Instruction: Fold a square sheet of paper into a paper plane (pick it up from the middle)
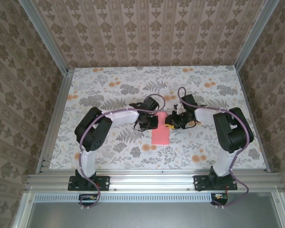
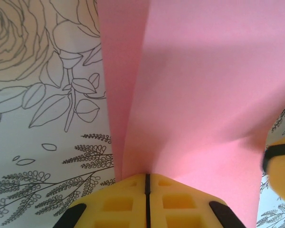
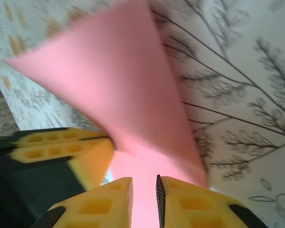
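Midway across the table [image 1: 109, 90], the sheet of paper [image 1: 160, 135] lies folded to a narrow strip, left gripper [image 2: 147, 178] pinching its far end and right gripper part open beside it; I judge nose and wings remain.

White-black arms [image 1: 91, 142], purple cables [image 1: 133, 110] — yellow gripper fingers [image 2: 118, 204].

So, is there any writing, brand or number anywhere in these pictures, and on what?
None can be read. The pink paper is plain, the table cover and the walls carry only flower and leaf patterns, and the yellow fingers bear no marking.
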Robot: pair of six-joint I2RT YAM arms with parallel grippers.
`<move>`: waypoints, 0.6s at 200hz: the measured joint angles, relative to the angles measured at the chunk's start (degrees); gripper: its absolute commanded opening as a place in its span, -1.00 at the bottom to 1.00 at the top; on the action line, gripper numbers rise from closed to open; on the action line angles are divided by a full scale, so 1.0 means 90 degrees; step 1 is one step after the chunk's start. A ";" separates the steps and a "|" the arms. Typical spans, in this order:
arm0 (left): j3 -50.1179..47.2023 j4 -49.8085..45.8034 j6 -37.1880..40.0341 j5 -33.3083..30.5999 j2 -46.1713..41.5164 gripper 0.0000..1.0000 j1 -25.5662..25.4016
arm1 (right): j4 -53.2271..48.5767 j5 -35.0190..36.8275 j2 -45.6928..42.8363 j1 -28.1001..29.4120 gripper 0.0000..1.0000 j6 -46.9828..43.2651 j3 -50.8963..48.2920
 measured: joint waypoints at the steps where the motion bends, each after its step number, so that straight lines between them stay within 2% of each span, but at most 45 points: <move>1: 0.0000 0.0000 0.0000 0.0000 -0.0002 -0.82 0.0000 | -0.0019 0.0002 -0.0007 0.0000 -0.53 -0.0002 0.0027; 50: 0.0012 -0.0019 0.0000 -0.0027 0.0000 -0.83 -0.0007 | -0.0107 0.0015 0.0165 -0.0002 -0.54 -0.0175 0.0852; 120: 0.0012 -0.0034 0.0000 -0.0029 0.0000 -0.83 -0.0007 | -0.0100 0.0078 0.1037 -0.0039 -0.55 -0.0255 0.0903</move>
